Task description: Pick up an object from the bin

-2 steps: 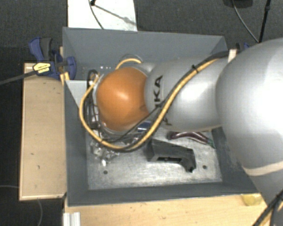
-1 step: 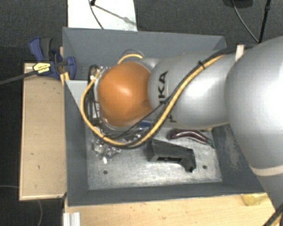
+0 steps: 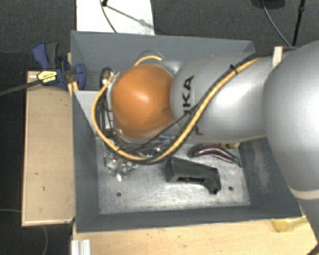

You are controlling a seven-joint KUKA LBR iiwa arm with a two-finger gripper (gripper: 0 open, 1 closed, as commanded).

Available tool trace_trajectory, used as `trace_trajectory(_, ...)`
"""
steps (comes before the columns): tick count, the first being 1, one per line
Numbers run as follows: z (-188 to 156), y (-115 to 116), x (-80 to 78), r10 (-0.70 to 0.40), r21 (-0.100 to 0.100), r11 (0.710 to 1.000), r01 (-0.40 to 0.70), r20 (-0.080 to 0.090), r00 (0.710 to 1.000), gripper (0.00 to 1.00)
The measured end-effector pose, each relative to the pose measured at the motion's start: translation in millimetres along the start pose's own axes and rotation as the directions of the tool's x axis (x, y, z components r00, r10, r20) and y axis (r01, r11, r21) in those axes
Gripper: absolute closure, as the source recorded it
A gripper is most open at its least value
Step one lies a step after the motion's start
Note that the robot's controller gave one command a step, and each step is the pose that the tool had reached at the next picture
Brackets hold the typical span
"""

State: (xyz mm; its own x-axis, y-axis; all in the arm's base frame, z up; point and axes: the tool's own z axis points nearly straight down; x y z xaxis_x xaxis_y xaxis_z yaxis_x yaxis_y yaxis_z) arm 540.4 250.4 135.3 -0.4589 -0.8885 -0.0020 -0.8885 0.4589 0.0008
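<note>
My gripper (image 3: pixel 117 166) hangs low over the left part of the bin floor, mostly hidden under the orange wrist cover. A black angular plastic piece (image 3: pixel 194 175), shaped like a wedge with a handle, lies on the floor just to the right of the gripper. Behind it, near the arm, lies a dark maroon curved thing (image 3: pixel 211 152) with pale stripes.
The arm reaches in from the right and covers the back and right of the bin. Yellow and black cables loop round the wrist, close to the left bin wall. Bare grey floor shows along the front of the bin.
</note>
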Motion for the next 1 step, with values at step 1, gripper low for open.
trace_trajectory(1, -14.7, -0.4, -0.5, 0.002, 0.003, 1.0, -0.002, 0.003, 1.0, 1.0)
